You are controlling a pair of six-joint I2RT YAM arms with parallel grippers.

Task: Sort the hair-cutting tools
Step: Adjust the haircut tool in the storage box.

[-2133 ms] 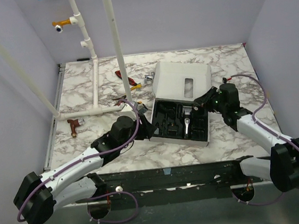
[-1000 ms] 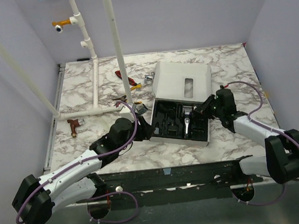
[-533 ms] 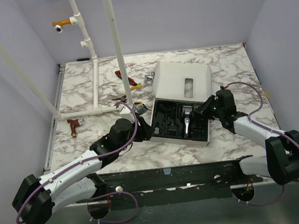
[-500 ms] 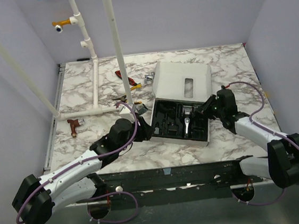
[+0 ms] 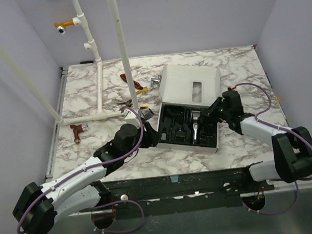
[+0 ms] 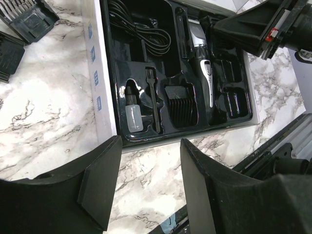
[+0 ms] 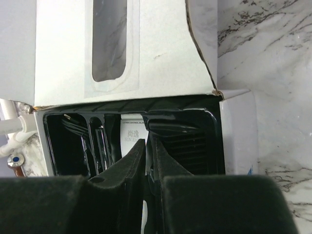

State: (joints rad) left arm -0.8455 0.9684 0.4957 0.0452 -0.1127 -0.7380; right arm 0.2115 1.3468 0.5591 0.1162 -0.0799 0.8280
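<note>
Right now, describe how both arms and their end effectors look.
The left arm and right arm have white link shells and bulky black joints, with a purple cable looping along each. The left end effector and right end effector are matte black, each with two flat, wedge-shaped fingers.

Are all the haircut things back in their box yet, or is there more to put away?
Partly done. The clipper and one comb guard already lie in the black tray. Right now the right gripper, fingers nearly together, sits over the tray's right side; whether it holds anything is hidden. The left gripper hovers open and empty. Still left: two loose guards on the marble table beside the box.
</note>
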